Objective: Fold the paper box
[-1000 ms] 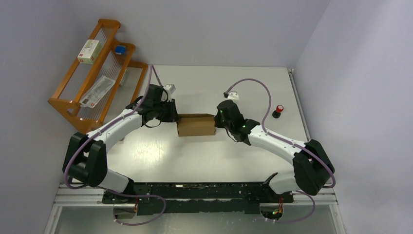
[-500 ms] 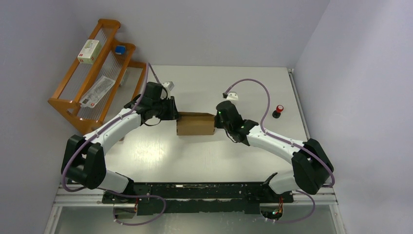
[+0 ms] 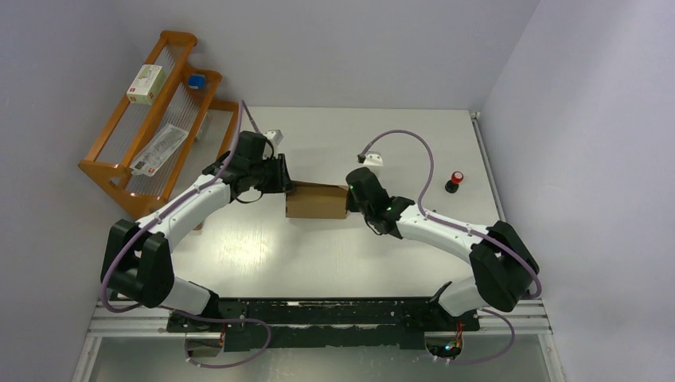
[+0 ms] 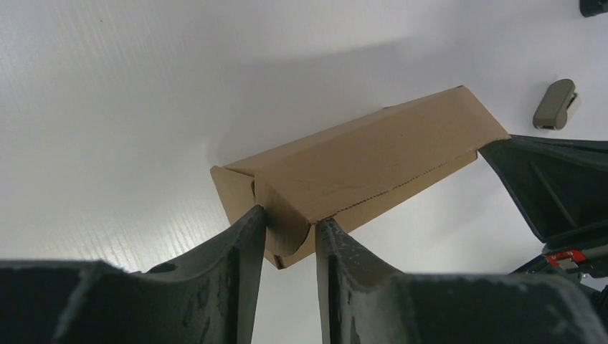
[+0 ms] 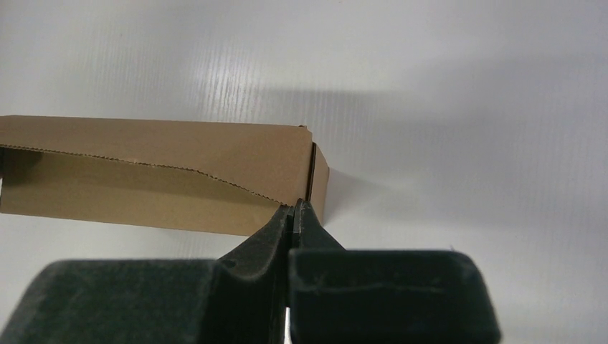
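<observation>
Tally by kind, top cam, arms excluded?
Boxes: 2 (paper box, white labelled box)
Flat packet: 1
Blue item: 1
Wooden rack: 1
Red-capped button: 1
Total: 6 clearly visible

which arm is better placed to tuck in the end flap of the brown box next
Likely the left: the left hand straddles the rounded end flap of the paper box. The right hand is shut, tips at the other end.
</observation>
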`<state>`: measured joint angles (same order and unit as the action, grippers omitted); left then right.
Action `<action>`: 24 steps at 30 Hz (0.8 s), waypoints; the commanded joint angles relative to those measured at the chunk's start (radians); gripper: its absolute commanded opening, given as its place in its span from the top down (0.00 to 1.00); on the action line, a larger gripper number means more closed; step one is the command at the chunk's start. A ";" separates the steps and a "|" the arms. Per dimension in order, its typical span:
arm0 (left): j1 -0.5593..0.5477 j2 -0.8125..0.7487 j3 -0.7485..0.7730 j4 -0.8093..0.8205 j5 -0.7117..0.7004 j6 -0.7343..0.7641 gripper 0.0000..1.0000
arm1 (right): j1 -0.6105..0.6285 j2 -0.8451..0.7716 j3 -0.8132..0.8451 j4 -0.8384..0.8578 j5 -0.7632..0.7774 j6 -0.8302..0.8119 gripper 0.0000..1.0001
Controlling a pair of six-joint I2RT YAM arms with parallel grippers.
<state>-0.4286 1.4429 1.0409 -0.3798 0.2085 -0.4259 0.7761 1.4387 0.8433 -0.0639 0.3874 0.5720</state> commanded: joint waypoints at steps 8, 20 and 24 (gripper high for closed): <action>-0.009 0.009 0.031 -0.096 -0.118 0.110 0.55 | 0.032 0.032 0.007 -0.079 -0.001 0.008 0.99; -0.009 0.001 0.077 -0.167 -0.192 0.226 0.58 | 0.030 0.010 0.030 -0.104 0.011 -0.007 0.96; -0.009 0.006 0.084 -0.161 -0.199 0.262 0.58 | 0.031 0.005 0.046 -0.115 0.008 -0.017 0.96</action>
<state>-0.4313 1.4586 1.0855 -0.5285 0.0425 -0.2253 0.8009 1.4483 0.8692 -0.1028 0.3939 0.5667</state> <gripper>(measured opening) 0.420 0.040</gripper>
